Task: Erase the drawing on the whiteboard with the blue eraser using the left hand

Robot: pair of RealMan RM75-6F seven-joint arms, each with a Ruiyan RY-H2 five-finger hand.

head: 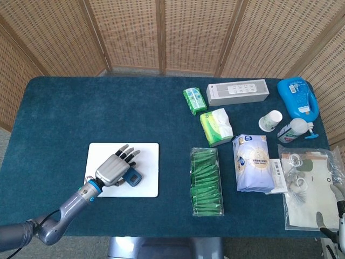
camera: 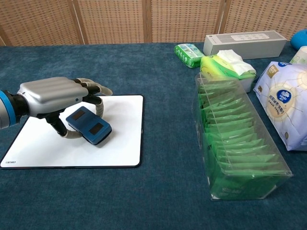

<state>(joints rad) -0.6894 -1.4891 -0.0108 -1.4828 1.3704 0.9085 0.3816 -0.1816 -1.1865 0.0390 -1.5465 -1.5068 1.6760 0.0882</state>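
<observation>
Chest view shows the left hand (camera: 57,98) palm-down over the whiteboard (camera: 120,143), thumb and curled fingers gripping the blue eraser (camera: 88,126), which sits flat on the board's surface.

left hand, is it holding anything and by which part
The left hand holds the blue eraser by its long sides, thumb against one and fingers over the other, on the whiteboard.

Left hand (camera: 53,97) palm down, fingers curled in a grip, forearm reaching forward, right hand (head: 337,213) barely visible at frame edge
</observation>
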